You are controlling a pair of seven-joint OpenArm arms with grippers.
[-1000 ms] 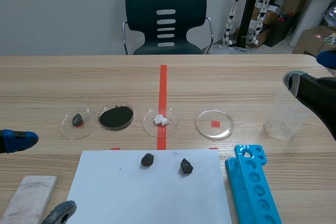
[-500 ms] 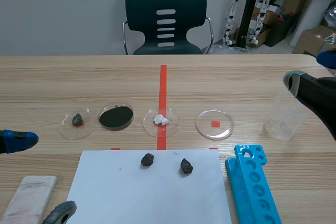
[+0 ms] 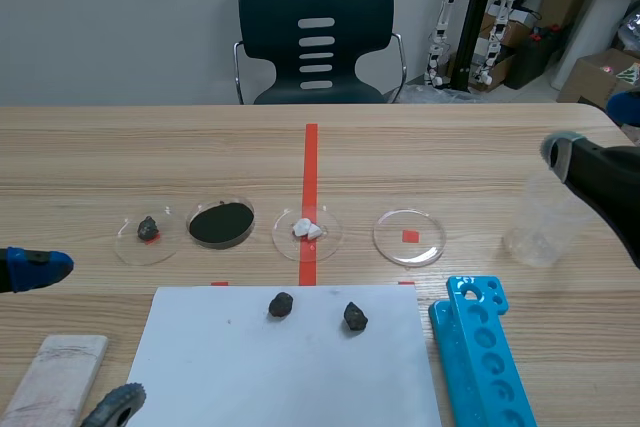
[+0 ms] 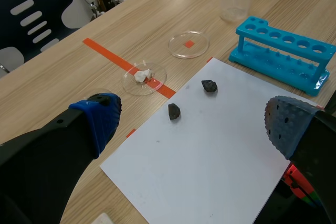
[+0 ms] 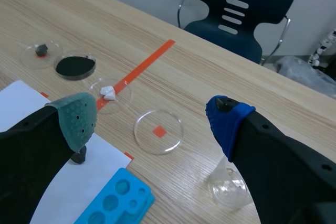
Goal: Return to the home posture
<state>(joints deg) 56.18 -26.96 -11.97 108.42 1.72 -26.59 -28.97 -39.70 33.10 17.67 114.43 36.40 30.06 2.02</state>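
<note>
Both my grippers hang empty, fingers spread wide. Taking 12 o'clock as straight away from me across the table, my left gripper sits at about 10 o'clock from the white sheet. My right gripper sits at about 1 o'clock from the blue rack, over the plastic cup. This task has no object of its own; home is a pose, which I judge lies back toward 6 o'clock. The right arm's retreat matters most. The cup stands upright just under it, and the rack's long axis runs roughly 12 to 6 beside that path.
</note>
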